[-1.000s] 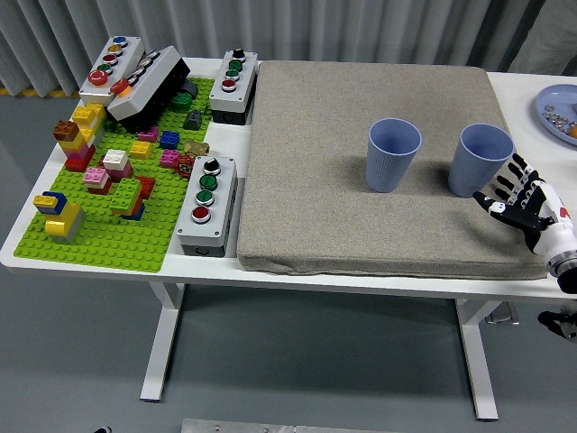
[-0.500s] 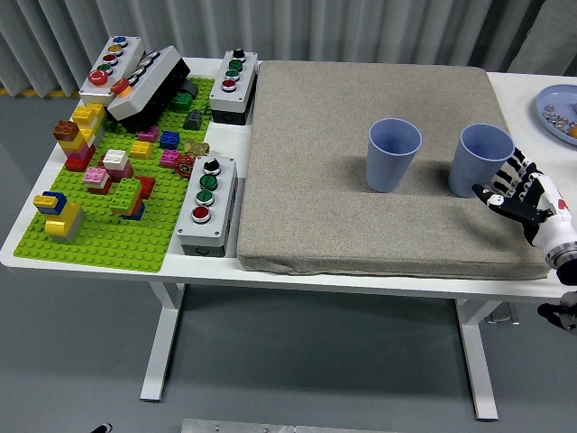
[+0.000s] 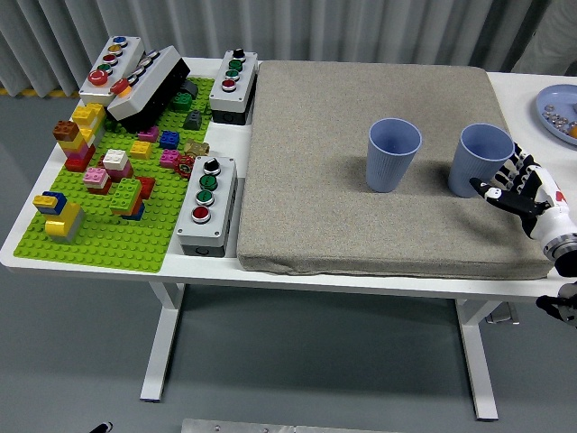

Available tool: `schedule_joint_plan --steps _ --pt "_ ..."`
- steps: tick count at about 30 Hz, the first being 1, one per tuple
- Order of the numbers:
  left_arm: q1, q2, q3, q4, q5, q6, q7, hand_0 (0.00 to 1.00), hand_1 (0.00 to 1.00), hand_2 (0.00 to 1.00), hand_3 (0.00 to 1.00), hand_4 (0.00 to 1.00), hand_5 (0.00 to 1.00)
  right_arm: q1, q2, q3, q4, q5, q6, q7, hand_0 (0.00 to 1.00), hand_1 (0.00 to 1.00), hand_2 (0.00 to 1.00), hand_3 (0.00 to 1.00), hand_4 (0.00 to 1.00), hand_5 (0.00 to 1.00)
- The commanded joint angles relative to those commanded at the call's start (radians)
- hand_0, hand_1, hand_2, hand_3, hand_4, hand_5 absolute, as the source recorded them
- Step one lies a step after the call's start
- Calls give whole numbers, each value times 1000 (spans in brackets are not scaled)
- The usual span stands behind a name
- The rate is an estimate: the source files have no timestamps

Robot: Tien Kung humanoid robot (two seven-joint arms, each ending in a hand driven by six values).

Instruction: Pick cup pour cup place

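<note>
Head view: right hand (image 3: 512, 185) nudged closer, fingers spread, beside right cup (image 3: 480, 160), not gripping.

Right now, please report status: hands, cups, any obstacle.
Right hand open, fingers at the right blue cup, no grasp yet. Left hand not in view. Left blue cup upright on the grey mat. Nothing in the way.

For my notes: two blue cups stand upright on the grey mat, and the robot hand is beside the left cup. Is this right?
Not quite. In the head view the robot hand is beside the right cup, not the left cup. Both blue cups do stand upright on the grey mat.
</note>
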State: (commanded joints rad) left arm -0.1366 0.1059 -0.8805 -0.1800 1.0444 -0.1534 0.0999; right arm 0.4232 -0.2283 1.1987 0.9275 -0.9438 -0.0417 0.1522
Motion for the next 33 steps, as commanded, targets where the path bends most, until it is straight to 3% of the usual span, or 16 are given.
schedule_joint_plan --steps 33 --pt "-7 3 7 0 3 -2 1 812 776 814 744 537 998 51 27 -22 -52 26 2 13 990 938 998 986 856 259"
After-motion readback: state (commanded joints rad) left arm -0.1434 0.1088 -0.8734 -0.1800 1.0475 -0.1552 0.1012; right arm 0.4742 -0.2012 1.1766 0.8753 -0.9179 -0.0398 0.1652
